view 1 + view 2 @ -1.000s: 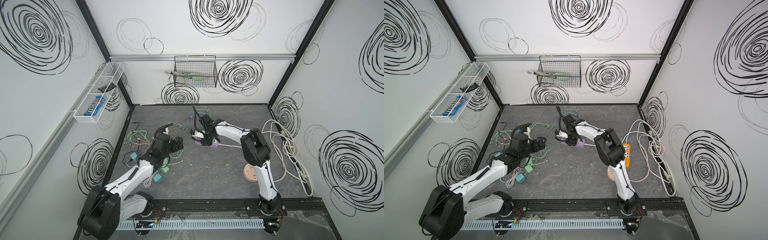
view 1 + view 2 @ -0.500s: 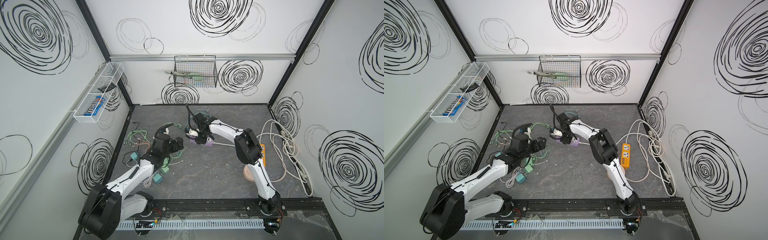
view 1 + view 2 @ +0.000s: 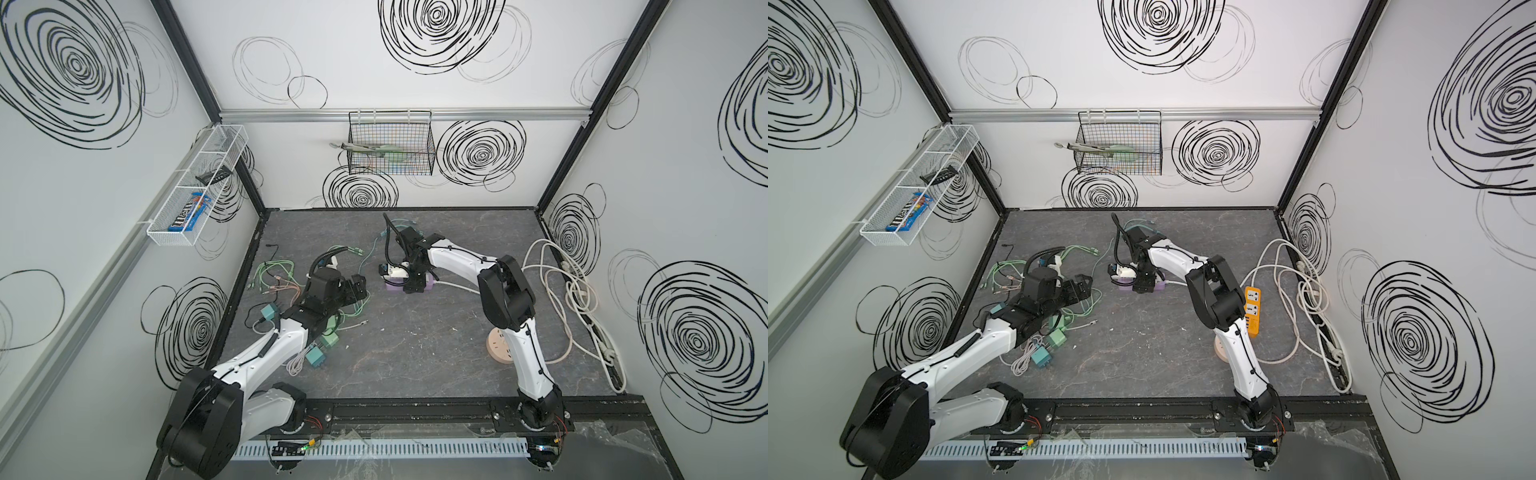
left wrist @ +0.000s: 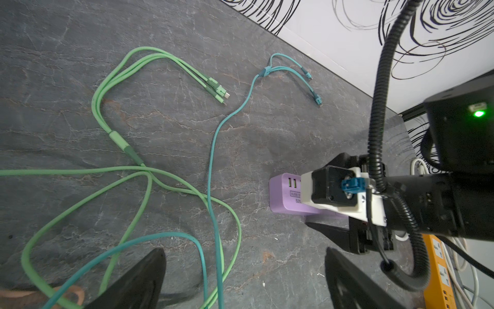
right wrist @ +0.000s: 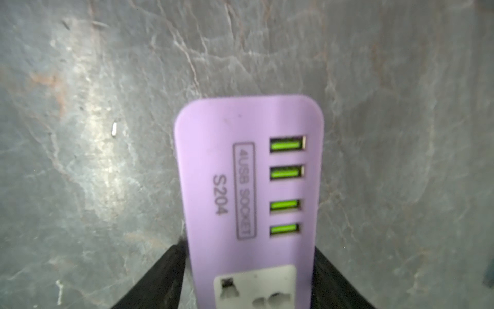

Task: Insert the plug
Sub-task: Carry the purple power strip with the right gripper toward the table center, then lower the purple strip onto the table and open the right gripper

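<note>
Right hand (image 5: 248, 251) straddles one purple strip (image 5: 227, 133) — grip unclear; four USB ports (image 5: 286, 172); left hand (image 4: 244, 251) spread

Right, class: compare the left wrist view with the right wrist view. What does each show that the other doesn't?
Left wrist only: green cables, a teal cable, an orange power strip. Right wrist only: all four green USB ports, the whole S204 label, a white mains outlet. Both: the purple socket strip on the grey table.

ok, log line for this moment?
left end effector open, empty | right end effector astride purple power strip, grip unclear | USB ports empty
</note>
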